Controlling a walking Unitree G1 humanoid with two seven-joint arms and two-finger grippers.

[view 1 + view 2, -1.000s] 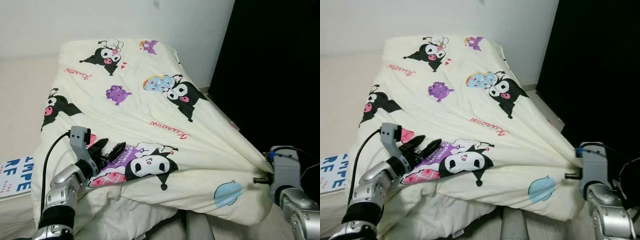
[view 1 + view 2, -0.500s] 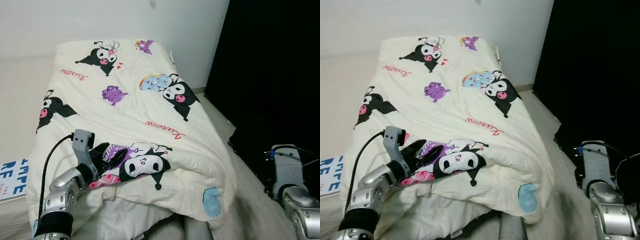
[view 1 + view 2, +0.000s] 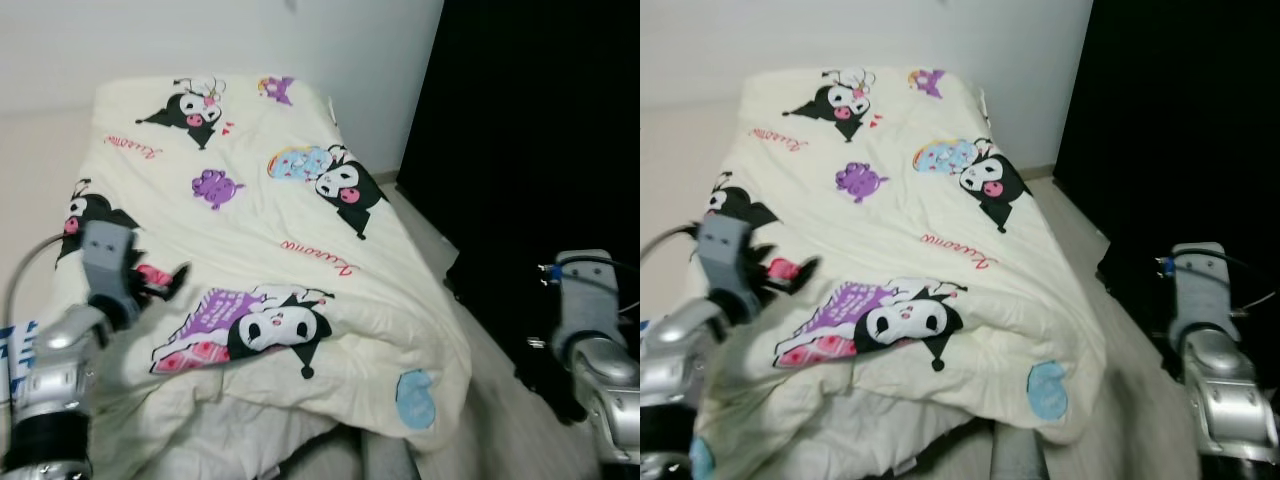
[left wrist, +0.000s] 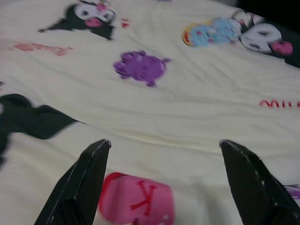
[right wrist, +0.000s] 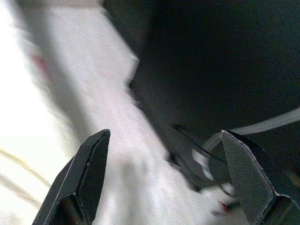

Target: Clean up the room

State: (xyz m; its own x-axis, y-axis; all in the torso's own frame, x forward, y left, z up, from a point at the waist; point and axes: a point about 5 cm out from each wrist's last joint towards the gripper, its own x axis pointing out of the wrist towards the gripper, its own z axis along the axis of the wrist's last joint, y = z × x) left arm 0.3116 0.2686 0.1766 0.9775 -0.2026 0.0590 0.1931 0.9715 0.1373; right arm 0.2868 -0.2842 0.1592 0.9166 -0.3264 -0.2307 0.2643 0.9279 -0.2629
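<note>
White wall (image 3: 200, 40), dark curtain (image 3: 540, 130).

Left arm: raised at near left, blurred; left gripper (image 4: 161, 180) with fingers spread wide, holding nothing. Right arm: bent at near right; right gripper (image 5: 164, 176) likewise spread wide, holding nothing.

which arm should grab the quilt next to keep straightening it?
Probably left. The left gripper hangs open right above the quilt, over its near left part. The right gripper, also open, is off the bed's right side by the dark area, so it would have to reach back in.
</note>
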